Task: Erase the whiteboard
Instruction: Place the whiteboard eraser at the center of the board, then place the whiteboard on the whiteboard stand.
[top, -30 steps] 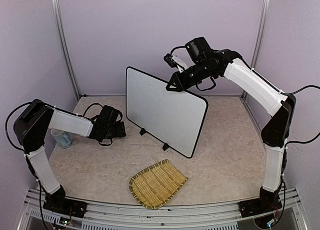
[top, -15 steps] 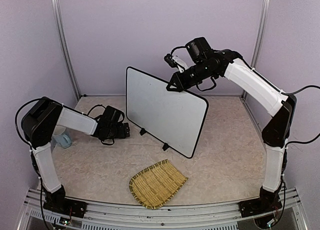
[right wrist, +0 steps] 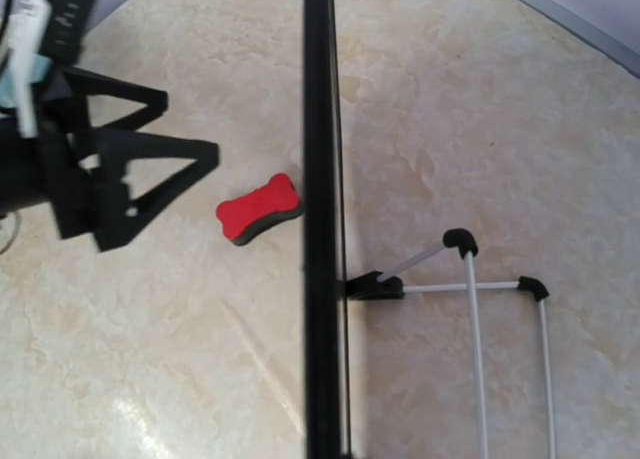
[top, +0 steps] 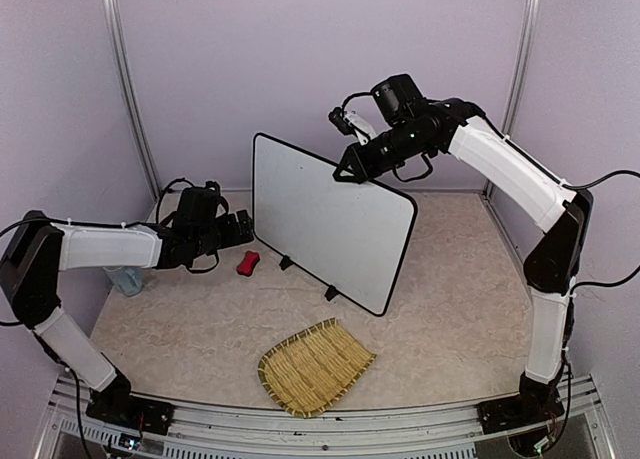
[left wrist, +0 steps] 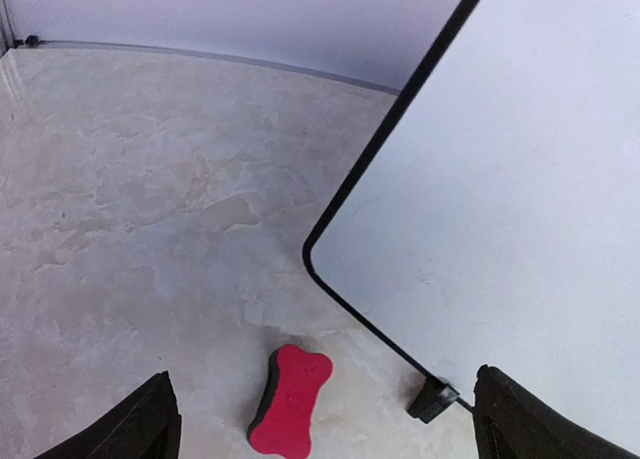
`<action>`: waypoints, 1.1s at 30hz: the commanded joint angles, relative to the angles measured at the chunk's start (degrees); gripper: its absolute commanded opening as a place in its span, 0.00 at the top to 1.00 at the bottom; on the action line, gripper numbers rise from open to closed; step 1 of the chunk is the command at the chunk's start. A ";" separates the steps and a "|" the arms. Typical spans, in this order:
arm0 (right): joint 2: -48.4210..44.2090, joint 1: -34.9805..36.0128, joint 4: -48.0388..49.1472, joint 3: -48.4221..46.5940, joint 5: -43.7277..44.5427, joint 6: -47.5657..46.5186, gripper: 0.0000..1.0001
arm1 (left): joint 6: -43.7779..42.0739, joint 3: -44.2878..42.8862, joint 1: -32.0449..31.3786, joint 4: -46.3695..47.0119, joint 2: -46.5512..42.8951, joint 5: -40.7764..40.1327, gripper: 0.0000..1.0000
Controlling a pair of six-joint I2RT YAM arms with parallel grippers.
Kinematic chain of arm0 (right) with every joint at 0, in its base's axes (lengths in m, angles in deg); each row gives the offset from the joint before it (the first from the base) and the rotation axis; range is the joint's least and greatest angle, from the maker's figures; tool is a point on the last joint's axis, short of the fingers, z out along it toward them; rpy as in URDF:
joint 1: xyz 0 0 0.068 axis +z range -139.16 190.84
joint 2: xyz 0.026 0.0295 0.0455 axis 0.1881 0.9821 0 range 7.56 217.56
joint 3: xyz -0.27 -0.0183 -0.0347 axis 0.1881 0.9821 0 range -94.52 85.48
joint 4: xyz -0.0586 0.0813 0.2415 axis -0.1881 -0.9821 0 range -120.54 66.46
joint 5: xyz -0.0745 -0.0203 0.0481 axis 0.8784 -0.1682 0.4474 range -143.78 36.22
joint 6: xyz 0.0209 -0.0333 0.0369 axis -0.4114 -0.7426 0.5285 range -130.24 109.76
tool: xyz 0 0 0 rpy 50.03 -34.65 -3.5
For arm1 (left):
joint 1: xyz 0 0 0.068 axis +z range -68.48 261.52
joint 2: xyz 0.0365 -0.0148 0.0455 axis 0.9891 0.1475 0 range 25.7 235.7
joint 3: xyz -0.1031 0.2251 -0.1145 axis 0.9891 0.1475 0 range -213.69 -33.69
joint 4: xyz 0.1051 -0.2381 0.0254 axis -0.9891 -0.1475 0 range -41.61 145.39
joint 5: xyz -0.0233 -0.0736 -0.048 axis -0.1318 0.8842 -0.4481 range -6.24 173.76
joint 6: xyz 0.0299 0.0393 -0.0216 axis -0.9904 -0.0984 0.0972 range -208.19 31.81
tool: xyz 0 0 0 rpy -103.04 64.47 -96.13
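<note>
Whiteboard [top: 330,219] stands upright on the surface [top: 450,309] at centre frame in the top view. It is angled so that its left edge sits farther back, and its white face turns toward the lower left.

- Right jaws [top: 347,172] sit at the board's upper rim, right of its top-left corner. They are pressed together on that rim as far as the top view shows.
- Left jaws [top: 240,231] are spread wide at middle left. They are level with the board's lower left edge, near it but not touching.
- Red eraser [top: 248,263] lies flat on the surface just below the left jaws and free of them. It is just beside the board's lower left corner and near one black foot [left wrist: 432,399].

Against the frame a second earlier:
- The eraser was not to be seen; it now lies in the open.
- The left jaws are wider apart.
- The left arm [top: 100,247] is stretched out flatter, with its elbow farther left.
- The board and right arm [top: 500,169] match.

Limits of view:
- The right wrist view shows the board edge-on as a black bar, with a wire stand [right wrist: 470,279] behind it. That camera's own fingers are not visible there.
- The left wrist view cuts the board off at top and right. Only the finger ends show, in the bottom corners.
- A pale container [top: 125,277] at far left is partly hidden by the left arm.
- A straw mat [top: 315,367] lies at lower centre, well apart from the board.
</note>
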 commanded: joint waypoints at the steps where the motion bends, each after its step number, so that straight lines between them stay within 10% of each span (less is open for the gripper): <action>1: 0.03 -0.46 -5.48 -0.13 -1.76 1.76 0.95 | -0.75 0.42 -2.69 -0.14 -3.91 0.98 0.01; 15: 2.06 -4.72 -3.79 -2.38 -2.49 -0.72 0.60 | 0.49 6.75 -8.92 1.48 -7.33 0.13 0.01; 33: 4.15 -7.00 -3.24 -3.01 1.07 -2.11 0.42 | -5.74 2.83 -8.43 3.50 4.18 4.31 0.01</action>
